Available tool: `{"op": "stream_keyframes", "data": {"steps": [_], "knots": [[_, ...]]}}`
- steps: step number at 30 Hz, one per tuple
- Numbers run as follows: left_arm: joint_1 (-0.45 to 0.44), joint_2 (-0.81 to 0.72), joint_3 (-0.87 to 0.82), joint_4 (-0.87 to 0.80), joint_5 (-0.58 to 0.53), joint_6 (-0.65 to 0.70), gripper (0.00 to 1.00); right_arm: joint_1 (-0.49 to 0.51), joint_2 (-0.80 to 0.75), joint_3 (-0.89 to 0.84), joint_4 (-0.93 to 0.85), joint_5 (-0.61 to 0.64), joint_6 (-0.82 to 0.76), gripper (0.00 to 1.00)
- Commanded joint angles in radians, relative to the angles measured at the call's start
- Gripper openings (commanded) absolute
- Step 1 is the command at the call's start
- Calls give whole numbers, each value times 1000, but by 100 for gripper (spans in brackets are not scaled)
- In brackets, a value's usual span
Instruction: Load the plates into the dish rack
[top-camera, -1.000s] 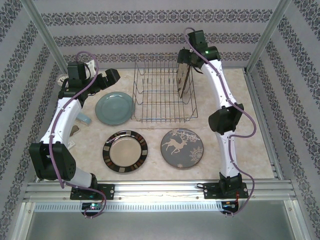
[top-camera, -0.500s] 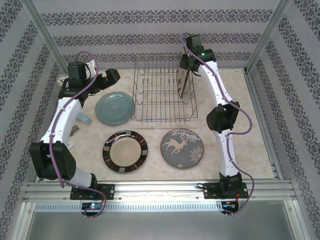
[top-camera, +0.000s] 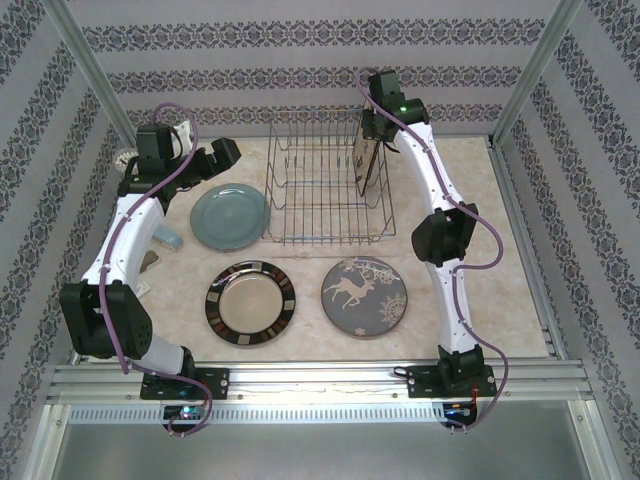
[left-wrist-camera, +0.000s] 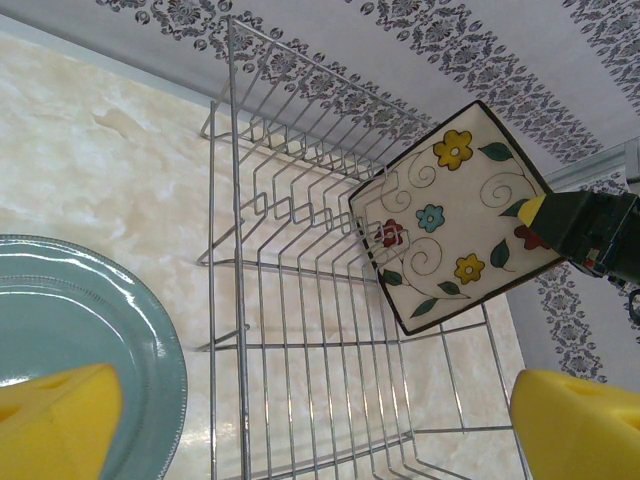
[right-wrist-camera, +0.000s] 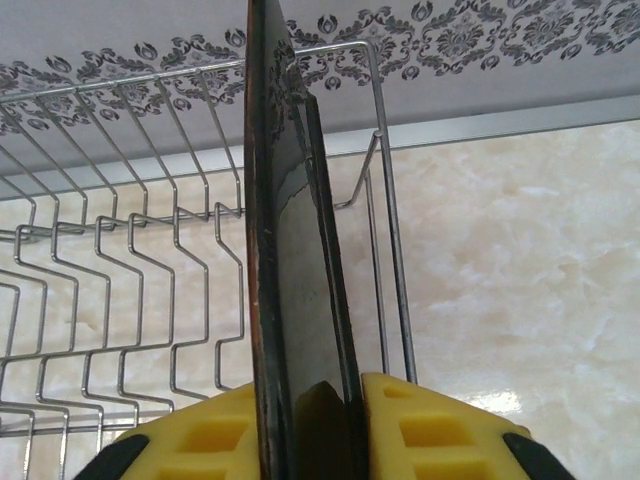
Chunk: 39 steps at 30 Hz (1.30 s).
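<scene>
Right gripper (right-wrist-camera: 320, 415) clenched on square plate (left-wrist-camera: 450, 215) edge; plate upright at dish rack (top-camera: 320, 215) 3 o'clock end, likely so it slots in standing. Left gripper (top-camera: 222, 153) released, near light-blue plate (top-camera: 230, 218).

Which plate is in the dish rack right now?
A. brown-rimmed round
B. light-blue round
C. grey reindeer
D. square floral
D: the square floral plate stands on edge among the tines of the dish rack, clamped by the right gripper, while the three round plates lie flat on the table.
</scene>
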Motion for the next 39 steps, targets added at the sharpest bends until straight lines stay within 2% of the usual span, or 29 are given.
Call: {"op": "stream_keyframes", "data": {"steps": [1, 9, 39], "knots": [[12, 4, 27, 6, 24, 0, 100, 18, -22, -16, 19, 14, 12, 14], [12, -1, 25, 9, 25, -2, 100, 37, -61, -53, 47, 83, -14, 0], [12, -19, 20, 23, 38, -13, 100, 108, -234, -192, 196, 315, -118, 0]]}}
